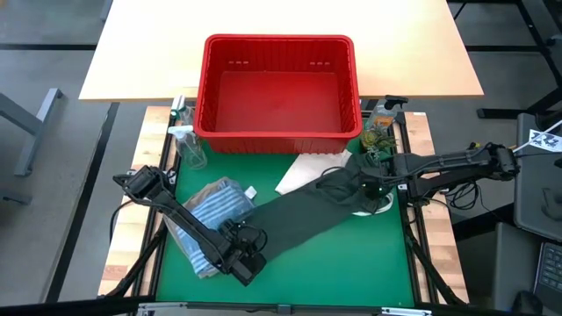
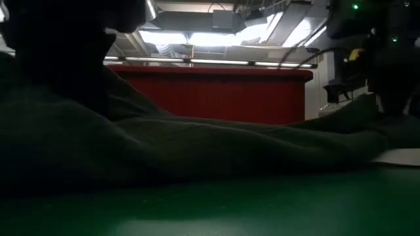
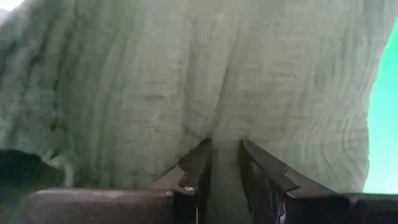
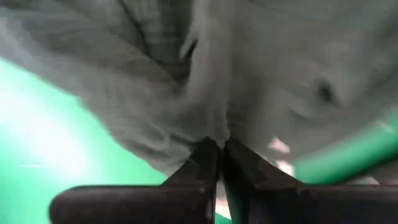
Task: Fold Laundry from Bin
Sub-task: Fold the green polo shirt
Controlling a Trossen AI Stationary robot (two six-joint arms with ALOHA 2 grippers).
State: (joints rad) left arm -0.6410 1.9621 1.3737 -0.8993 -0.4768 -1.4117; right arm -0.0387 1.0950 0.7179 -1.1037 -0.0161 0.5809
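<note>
My left gripper [image 1: 248, 261]: pinching the dark green garment [image 1: 303, 215] near the mat's front edge.
My right gripper [image 1: 367, 189]: clamped on its far end, near the right edge.
Bin [image 1: 277, 132]: beyond the mat's far edge.

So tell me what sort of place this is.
Probably a robotics lab or workshop, not a home laundry. Two dark arms work a green mat on a slatted bench, a red bin sits on a plain table, and the low view shows exposed ceiling ducts and strip lights.
</note>
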